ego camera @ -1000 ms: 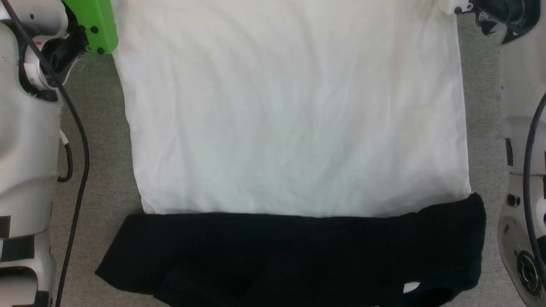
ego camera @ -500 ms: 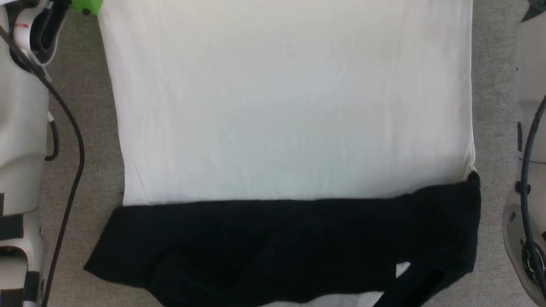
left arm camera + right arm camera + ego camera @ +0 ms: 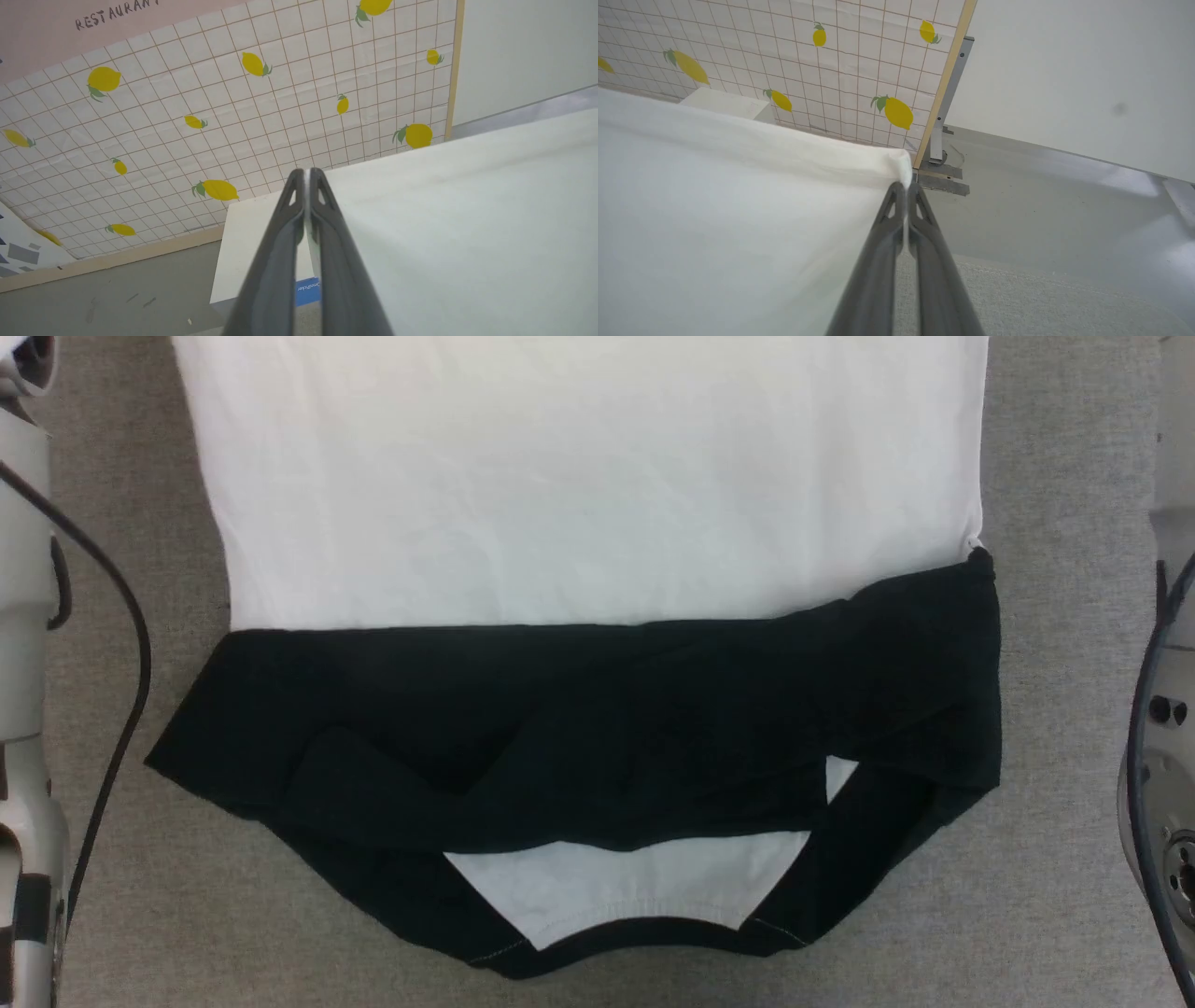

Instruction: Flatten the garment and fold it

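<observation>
The garment (image 3: 579, 485) lies lengthwise down the head view. Its white body fills the top and middle of the frame, and both black sleeves (image 3: 579, 709) are folded in across it as one dark band below the middle. The black collar (image 3: 644, 933) sits lowest, near the bottom edge, with a patch of white showing between it and the dark band. That collar end rests on the grey surface (image 3: 1055, 859). The hem end runs off the top of the frame.

The right wrist view picks that hem end up. The right gripper (image 3: 906, 184) has its two fingers pressed together on a white hem corner (image 3: 899, 168), and the cloth spreads away to the left and lower left of the frame. In the left wrist view, the left gripper (image 3: 306, 171) is also clamped tight. Taut white cloth runs from its tips towards the right edge, so it looks to be pinching the opposite corner, though that bite is harder to make out.

So the shirt's long axis runs from the grippers back towards the collar, with the hem stretched crosswise between the two arms. Each arm has its own side, and neither is nearer. The pale left forearm (image 3: 23, 616) and right forearm (image 3: 1167, 756) flank the cloth at the frame's edges. The next move likely depends on both corners travelling evenly along that axis.
</observation>
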Motion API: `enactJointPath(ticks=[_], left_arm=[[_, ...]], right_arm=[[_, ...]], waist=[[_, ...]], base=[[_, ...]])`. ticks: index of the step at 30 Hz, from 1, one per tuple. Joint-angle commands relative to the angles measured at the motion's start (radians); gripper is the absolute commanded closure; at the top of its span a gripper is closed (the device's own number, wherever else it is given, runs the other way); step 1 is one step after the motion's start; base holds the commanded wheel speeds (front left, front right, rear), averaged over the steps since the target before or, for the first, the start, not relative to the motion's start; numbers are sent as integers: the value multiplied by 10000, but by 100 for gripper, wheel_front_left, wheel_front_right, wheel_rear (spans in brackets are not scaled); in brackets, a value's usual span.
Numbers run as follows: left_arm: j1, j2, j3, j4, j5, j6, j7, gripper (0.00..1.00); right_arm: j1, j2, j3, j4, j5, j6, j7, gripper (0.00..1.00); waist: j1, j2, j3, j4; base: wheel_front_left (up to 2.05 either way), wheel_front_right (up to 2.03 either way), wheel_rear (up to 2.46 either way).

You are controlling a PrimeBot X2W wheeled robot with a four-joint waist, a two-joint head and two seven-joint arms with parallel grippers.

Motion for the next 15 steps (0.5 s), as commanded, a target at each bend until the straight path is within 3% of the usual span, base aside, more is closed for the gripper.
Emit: enactJointPath(ticks=[1,7,15], left_arm=[[-5,33,-66,124,-22,-125,-126,100],[1171,109,-287,249,-489,-659,-242,100],[4292,444,-297,-1605,-1994,-1020,375,100]], right_arm=[[-13,-25,98,85,217,-19,-213,100],[1048,-441,1183,-360,1720,-19,-922,100],[4574,-1564,2408,-3091,3933,-19,-736,100]], waist=[[0,0,-168,36],[0,0,-978,163],[0,0,-2444,383]], base=[[0,0,0],[0,0,0],[0,0,0]])
